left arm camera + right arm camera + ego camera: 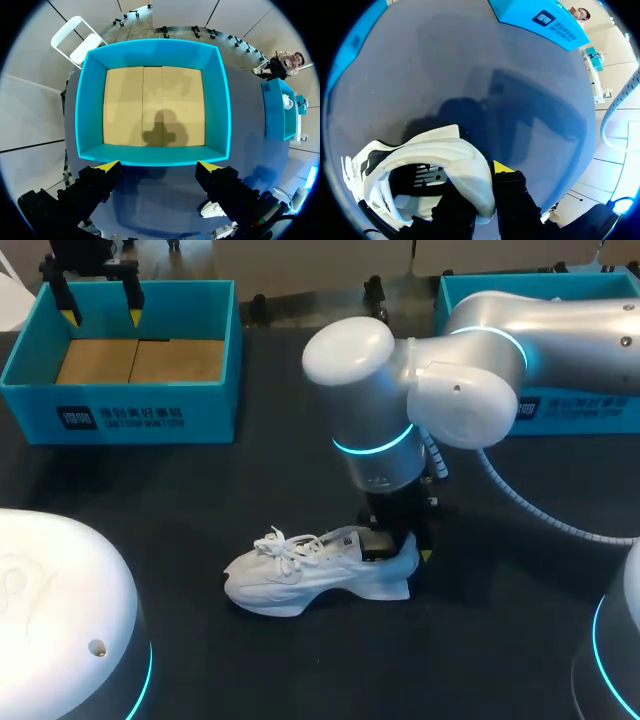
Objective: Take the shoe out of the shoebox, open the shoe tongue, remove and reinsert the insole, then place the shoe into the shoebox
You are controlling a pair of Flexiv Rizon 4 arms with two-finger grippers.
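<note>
White mesh lace-up sneaker (300,575): light, soft-walled, probably floppy. Right hand (402,548) pinches its heel collar, likely the firmest hold.

The open teal cardboard shoebox (150,400), at ten o'clock from the white lace-up sneaker (320,575), carries print on its front wall. There is a dark square logo (76,419), then a line of dark characters (140,417) with smaller lettering beneath. The second teal cardboard box (590,412), at two o'clock, shows similar print, partly hidden. Inside the sneaker's heel, a white logo (427,175) stands on black lining.
</note>
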